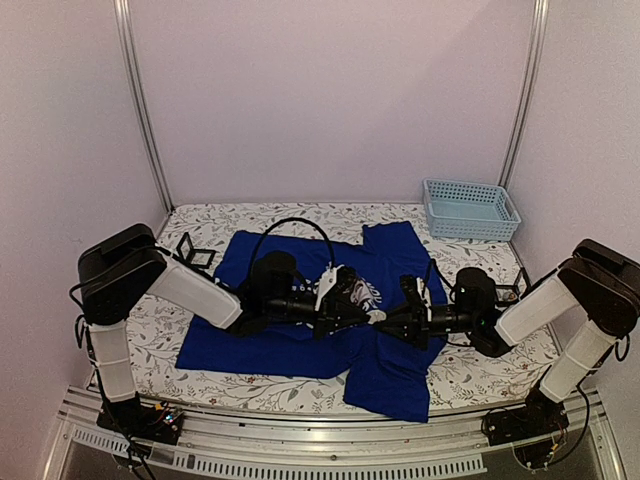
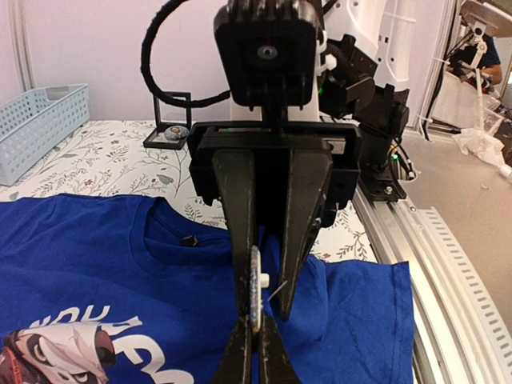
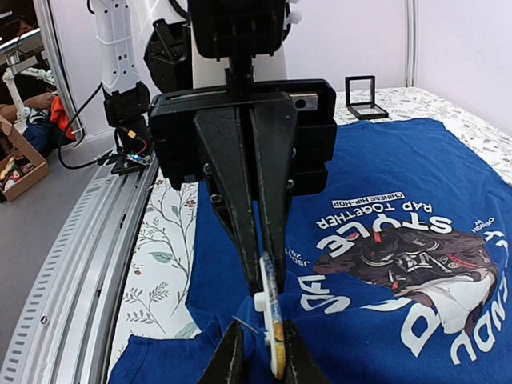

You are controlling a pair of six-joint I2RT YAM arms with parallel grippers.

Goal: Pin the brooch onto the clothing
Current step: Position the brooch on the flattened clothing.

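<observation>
The royal-blue T-shirt [image 1: 290, 345] lies flat on the floral cover, and its panda print [image 3: 416, 256] is partly under my left arm. My two grippers meet tip to tip over the shirt's right side. My left gripper [image 2: 256, 324] is shut on the edge of the brooch [image 2: 255, 292], a thin disc seen edge-on with a white clasp and an open pin. My right gripper [image 3: 262, 330] is part open at a raised fold of the shirt [image 3: 400, 336], with the brooch [image 3: 272, 332] against its inner finger. The pin wire points toward a finger of my right gripper.
A light-blue basket [image 1: 470, 208] stands at the back right. A small black square frame [image 1: 195, 250] stands left of the shirt. The aluminium rail [image 1: 320, 440] runs along the near edge. Both arms reach inward low over the table.
</observation>
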